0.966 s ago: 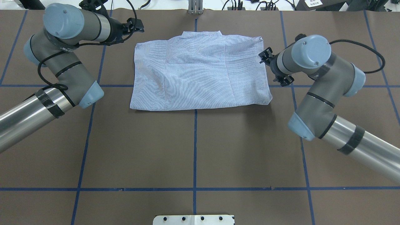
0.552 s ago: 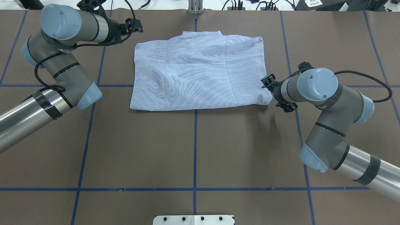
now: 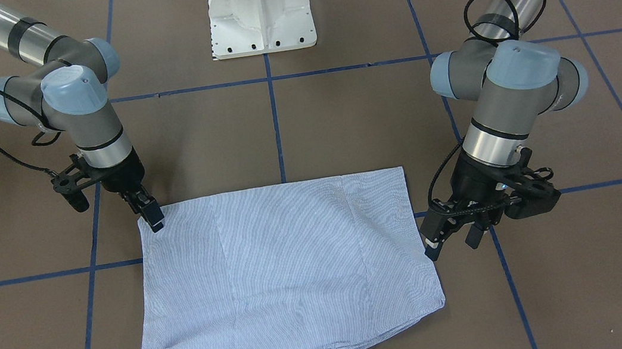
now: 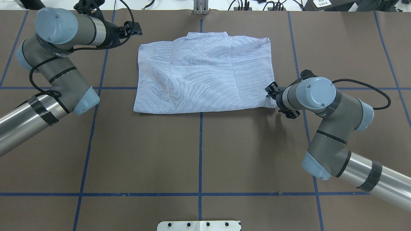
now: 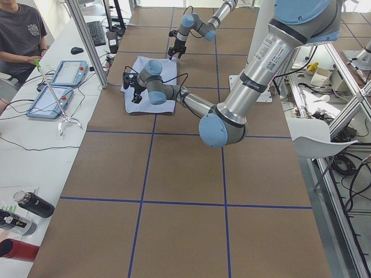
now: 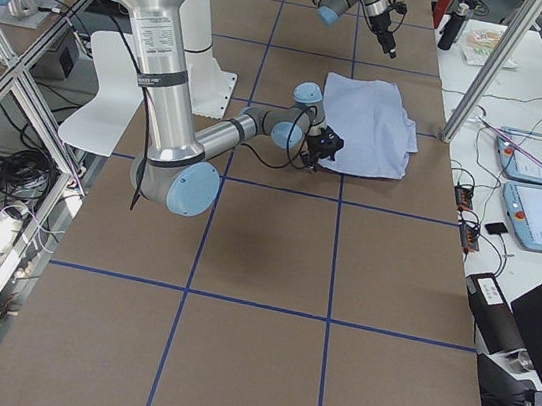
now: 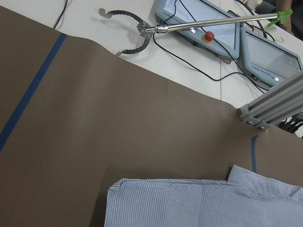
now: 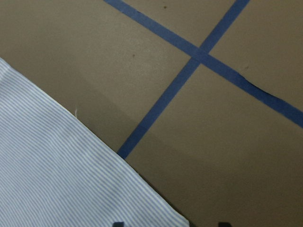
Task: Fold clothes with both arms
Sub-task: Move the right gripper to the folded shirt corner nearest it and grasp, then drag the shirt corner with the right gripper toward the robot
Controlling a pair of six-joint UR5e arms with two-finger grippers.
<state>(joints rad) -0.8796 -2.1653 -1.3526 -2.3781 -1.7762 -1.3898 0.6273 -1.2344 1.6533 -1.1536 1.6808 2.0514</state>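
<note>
The light blue striped shirt [image 4: 205,77] lies flat on the brown table, folded into a rectangle with its collar [image 4: 208,34] on the far side. It also shows in the front view [image 3: 286,262]. My right gripper [image 3: 151,216] is low at the shirt's near right corner [image 4: 273,102]. In the right wrist view its fingertips [image 8: 118,223] stand apart beside the shirt's edge [image 8: 57,179], holding nothing. My left gripper [image 3: 451,243] is open and empty, hanging above the table beside the shirt's left edge. The left wrist view shows the shirt's far left corner [image 7: 118,187].
Blue tape lines [image 4: 200,150] cross the brown table cover. The white pedestal base [image 3: 260,19] stands at the robot's side. An aluminium post [image 4: 200,8] stands at the far edge. Tablets and a metal grabber tool [image 7: 189,26] lie beyond it.
My right arm has moved along the shirt's right edge from beside its middle to the near corner and closed in on it. My left arm has drifted slightly left.
</note>
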